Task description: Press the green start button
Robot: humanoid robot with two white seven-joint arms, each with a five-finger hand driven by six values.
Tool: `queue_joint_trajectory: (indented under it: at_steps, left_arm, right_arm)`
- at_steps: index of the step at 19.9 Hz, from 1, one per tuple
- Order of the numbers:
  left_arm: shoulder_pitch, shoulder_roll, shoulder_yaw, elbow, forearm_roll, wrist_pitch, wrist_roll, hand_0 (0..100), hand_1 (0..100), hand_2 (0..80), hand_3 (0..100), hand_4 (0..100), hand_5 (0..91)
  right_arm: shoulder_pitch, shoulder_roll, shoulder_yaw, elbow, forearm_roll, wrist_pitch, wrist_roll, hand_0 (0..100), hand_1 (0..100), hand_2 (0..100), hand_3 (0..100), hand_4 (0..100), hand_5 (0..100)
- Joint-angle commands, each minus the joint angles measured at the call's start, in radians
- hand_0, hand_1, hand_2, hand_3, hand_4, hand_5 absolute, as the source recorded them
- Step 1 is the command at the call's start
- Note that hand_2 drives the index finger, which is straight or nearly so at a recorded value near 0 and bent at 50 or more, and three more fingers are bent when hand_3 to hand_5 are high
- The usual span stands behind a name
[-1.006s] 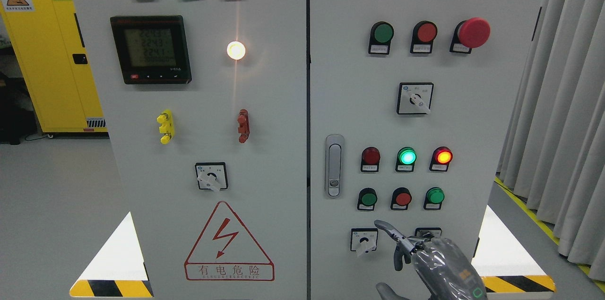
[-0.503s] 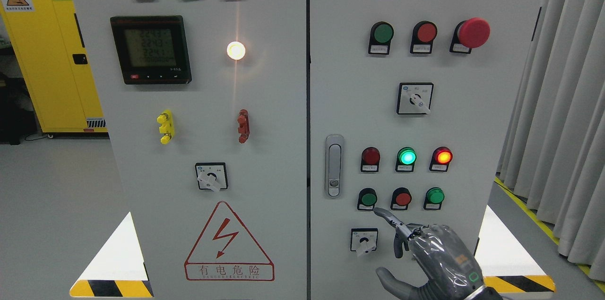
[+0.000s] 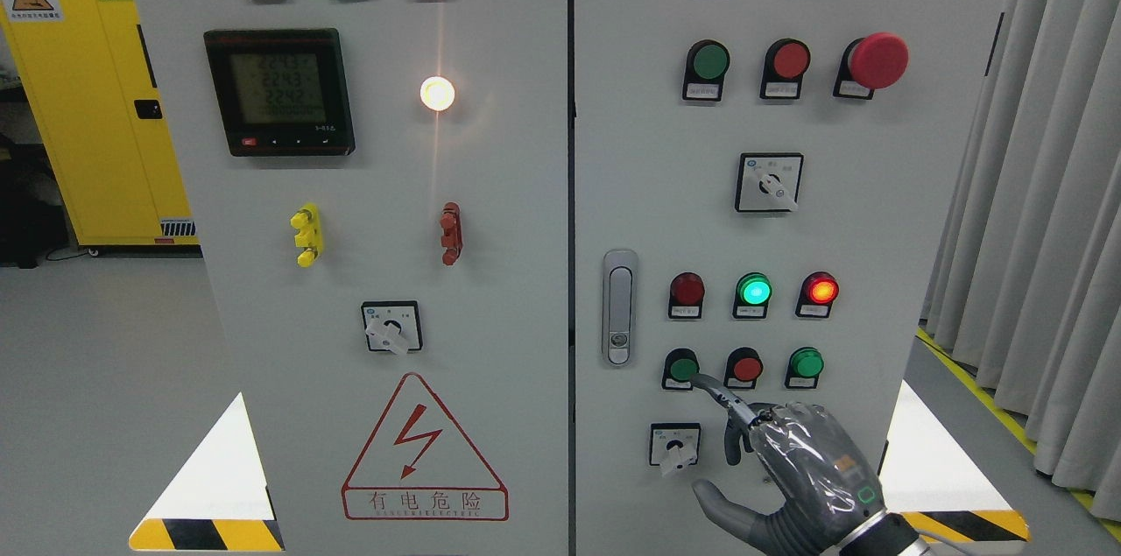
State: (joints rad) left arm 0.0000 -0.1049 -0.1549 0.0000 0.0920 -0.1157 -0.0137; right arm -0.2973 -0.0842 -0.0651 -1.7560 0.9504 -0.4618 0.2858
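On the right cabinet door, the lower button row has a dark green button (image 3: 681,369) at its left, a red button (image 3: 745,368) in the middle and a brighter green button (image 3: 805,362) at its right. My right hand (image 3: 801,468), grey and wrapped in clear film, comes up from the bottom right. Its index finger (image 3: 720,397) points up and left, and the tip meets the lower right edge of the dark green button. The other fingers are curled and the thumb sticks out below. The left arm does not show.
Above the button row sit a dark red lamp (image 3: 687,289), a lit green lamp (image 3: 753,289) and a lit red lamp (image 3: 820,288). A rotary switch (image 3: 674,446) is just left of the hand, with a door handle (image 3: 619,306) beside it. Grey curtains (image 3: 1042,188) hang at the right.
My right hand has risen and moved left. The index fingertip went from beside the lower rotary switch up to the dark green button's edge.
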Motion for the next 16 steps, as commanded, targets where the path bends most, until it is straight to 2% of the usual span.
queue_joint_trajectory:
  at_steps: [1,16]
  left_arm:
    - [-0.026,-0.001,0.000,-0.028,0.000,0.002,0.000,12,56,0.0,0,0,0.0]
    - [-0.026,-0.001,0.000,-0.028,0.000,0.001,0.000,12,56,0.0,0,0,0.0]
  right_arm:
    - [-0.014,0.001,0.018,0.044,0.001,0.011,0.000,46,61,0,72,76,87]
    - [-0.042,0.001,0.016,0.095,0.001,0.025,0.000,47,61,0,71,75,86]
